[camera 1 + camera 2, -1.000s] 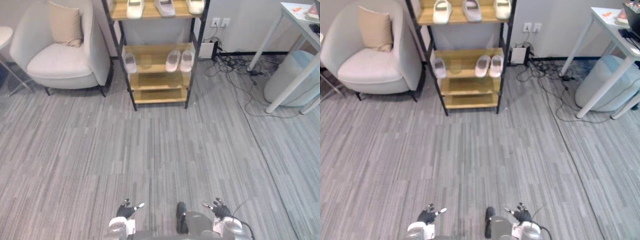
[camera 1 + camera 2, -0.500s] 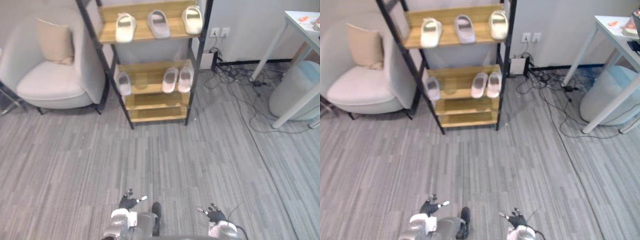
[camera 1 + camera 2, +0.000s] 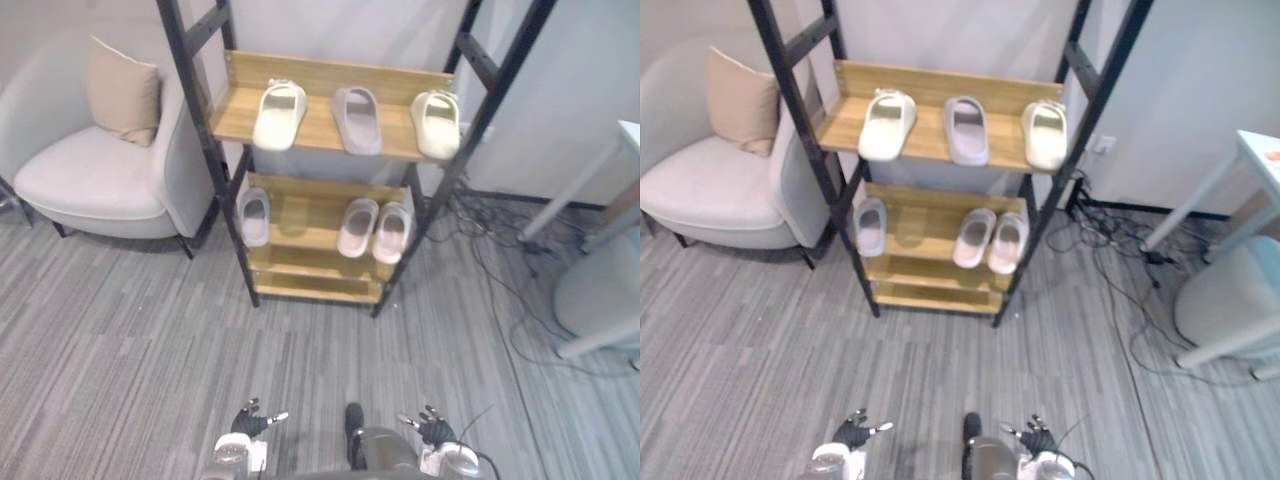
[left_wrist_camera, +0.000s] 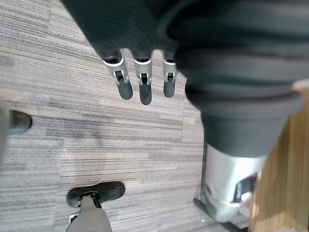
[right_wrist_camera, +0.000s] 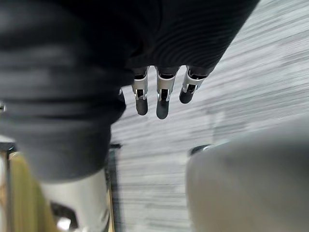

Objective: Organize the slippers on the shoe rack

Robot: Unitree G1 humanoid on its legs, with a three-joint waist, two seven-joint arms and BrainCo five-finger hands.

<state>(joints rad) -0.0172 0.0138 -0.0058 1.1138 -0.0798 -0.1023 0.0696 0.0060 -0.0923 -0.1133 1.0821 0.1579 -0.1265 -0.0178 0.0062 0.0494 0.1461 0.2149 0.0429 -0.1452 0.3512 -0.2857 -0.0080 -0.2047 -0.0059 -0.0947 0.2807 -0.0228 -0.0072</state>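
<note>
On the top shelf: 3 slippers spaced apart, cream slipper [image 3: 278, 114], grey slipper [image 3: 357, 120], second cream slipper [image 3: 436, 123].
Middle shelf: lone slipper [image 3: 254, 216] at the left end; pale pair [image 3: 374, 229] side by side.
Shoe rack [image 3: 318, 125]: nearer than 0.5 s ago; the whole view shifted, so the camera closed in and the slippers lie unmoved.
Meaning: likely an approach; nothing reached yet.
Left hand [image 3: 247, 421]: low over the carpet [image 3: 130, 350], fingers [image 4: 141, 87] straight, empty.
Right hand [image 3: 432, 430]: fingers [image 5: 161, 99] straight, empty.

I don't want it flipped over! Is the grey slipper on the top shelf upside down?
Right way up: the grey slipper lies on the wooden shoe rack's top shelf, strap and footbed facing up.
</note>
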